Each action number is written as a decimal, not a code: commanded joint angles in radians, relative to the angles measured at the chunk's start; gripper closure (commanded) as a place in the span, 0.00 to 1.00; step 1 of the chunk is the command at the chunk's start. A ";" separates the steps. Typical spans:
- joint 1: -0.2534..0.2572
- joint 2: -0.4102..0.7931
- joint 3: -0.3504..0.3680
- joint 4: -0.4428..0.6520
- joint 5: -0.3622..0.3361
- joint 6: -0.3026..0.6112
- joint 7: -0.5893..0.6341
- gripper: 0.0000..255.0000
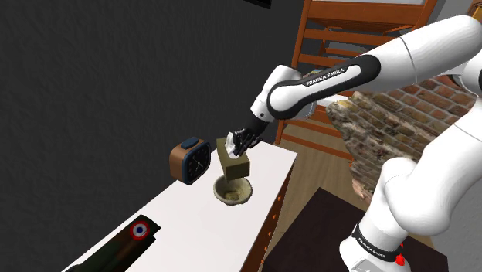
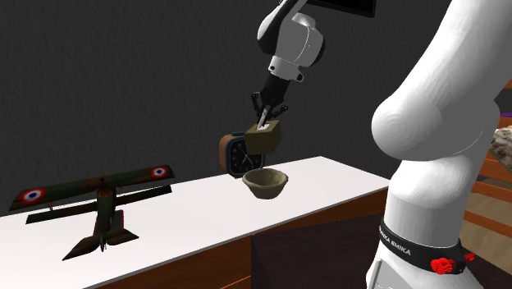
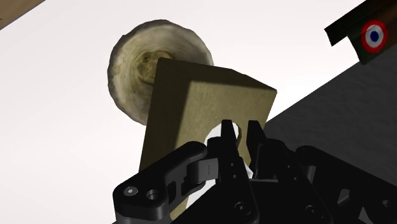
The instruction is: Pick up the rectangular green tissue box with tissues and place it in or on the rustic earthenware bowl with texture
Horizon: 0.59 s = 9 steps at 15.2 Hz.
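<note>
With our pincer (image 1: 237, 144) clasping the box (image 1: 234, 162) by its tissue (image 3: 218, 133), we should lower it squarely into the bowl (image 1: 232, 192) below.

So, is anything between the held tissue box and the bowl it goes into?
Nothing visible. The olive-green rectangular tissue box, clasped by the black pincer, hangs above the rough tan bowl. The brown round-cornered clock stands beside them, not between.

White arm (image 1: 328, 79) stretched forward, claw (image 1: 235, 147) tilted downward, clamped tight.
</note>
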 commanded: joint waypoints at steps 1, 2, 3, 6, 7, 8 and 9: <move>0.005 0.013 -0.003 -0.015 0.014 0.027 -0.016 1.00; 0.008 0.021 -0.004 -0.021 0.022 0.041 -0.024 1.00; 0.011 0.030 -0.006 -0.027 0.030 0.055 -0.032 1.00; 0.022 0.057 -0.011 -0.043 0.057 0.096 -0.059 1.00; 0.026 0.067 -0.012 -0.048 0.067 0.110 -0.069 1.00; 0.030 0.077 -0.014 -0.053 0.078 0.124 -0.080 1.00; 0.034 0.087 -0.016 -0.057 0.089 0.137 -0.091 1.00</move>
